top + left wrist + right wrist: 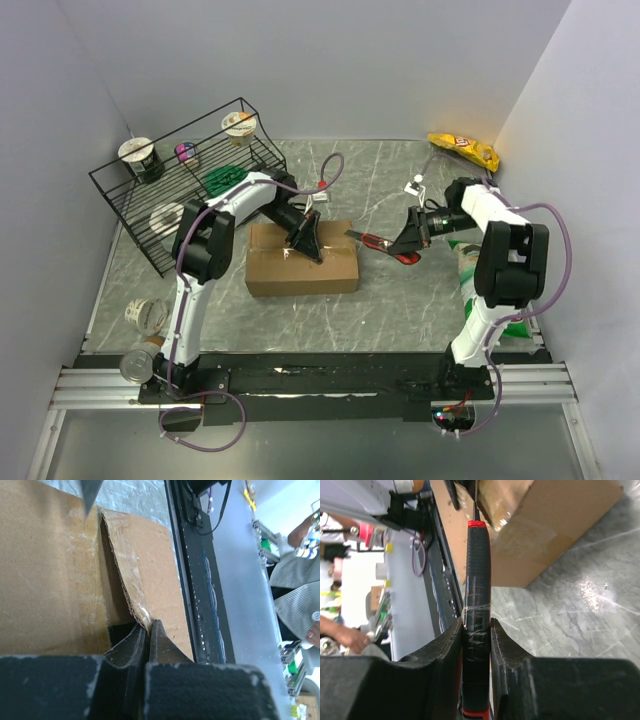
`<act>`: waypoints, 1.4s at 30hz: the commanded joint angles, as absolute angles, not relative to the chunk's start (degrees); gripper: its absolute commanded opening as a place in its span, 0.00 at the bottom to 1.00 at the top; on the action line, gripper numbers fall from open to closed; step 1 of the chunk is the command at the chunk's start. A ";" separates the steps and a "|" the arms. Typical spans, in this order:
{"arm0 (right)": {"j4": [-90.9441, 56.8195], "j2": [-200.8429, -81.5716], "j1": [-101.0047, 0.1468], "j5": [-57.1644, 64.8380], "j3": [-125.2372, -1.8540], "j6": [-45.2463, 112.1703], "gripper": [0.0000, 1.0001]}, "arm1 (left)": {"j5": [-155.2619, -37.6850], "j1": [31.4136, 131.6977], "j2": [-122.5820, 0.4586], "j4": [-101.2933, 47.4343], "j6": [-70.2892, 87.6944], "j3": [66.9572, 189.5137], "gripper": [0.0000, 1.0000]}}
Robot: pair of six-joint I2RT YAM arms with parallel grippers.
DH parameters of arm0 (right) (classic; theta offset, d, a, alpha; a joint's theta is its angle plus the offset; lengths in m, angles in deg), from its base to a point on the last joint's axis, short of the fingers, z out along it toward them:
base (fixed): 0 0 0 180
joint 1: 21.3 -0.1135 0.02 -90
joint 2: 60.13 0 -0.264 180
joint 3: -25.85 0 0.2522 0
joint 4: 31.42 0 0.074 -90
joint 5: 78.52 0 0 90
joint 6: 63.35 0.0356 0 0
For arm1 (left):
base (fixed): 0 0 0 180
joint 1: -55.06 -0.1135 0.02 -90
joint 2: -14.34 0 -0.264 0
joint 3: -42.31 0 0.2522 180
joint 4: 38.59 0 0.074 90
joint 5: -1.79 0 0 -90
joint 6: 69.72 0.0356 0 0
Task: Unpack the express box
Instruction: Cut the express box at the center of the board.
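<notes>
Jaws of the left gripper (148, 632) were closed almost fully on the raw corrugated edge of one top flap (150, 565). That flap stood lifted off the centre seam, leaving a dark gap just beside the fingertips. Jaws of the right gripper (476, 630) were clamped, slightly apart, around the black-and-red handle of a utility knife (477, 575), with the blade pointing ahead of the fingers toward the express box (300, 272). We could not tell whether the blade tip touched the cardboard. The box sat on the table (400, 310), directly beneath the left jaws and near, ahead of, the right ones. We judged the carton to be light, with stiff panels, and its flaps to hinge freely at their creases. A thin flap edge could crush or tear under a hard pinch. Clear tape (131, 580) ran along the seam edge next to the left fingertips. We judged it glossy and slippery, so a hold on bare cardboard beside it would be the surer one. On the smooth tabletop we expected the box to slide or tip if the flap was pulled sideways. A pull up and away from the seam seemed better suited.
</notes>
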State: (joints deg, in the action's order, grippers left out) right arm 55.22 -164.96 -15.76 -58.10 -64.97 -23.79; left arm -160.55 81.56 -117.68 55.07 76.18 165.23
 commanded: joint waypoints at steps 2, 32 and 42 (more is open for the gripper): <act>61.54 -168.40 -16.38 -56.99 -67.72 -28.20 0.00 | -149.74 82.04 -114.68 53.66 87.08 166.54 0.01; 72.52 -167.53 -17.96 -48.29 -62.27 -38.83 0.00 | -137.97 84.05 -112.93 43.92 86.20 166.47 0.01; 65.95 -159.28 -13.04 -58.40 -63.05 -25.43 0.00 | -136.10 84.41 -106.78 31.11 73.85 163.38 0.72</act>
State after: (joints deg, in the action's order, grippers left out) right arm 58.57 -165.88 -15.85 -52.77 -60.86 -34.85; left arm -142.45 85.08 -110.64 45.61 77.43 164.40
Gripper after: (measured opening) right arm 0.304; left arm 0.636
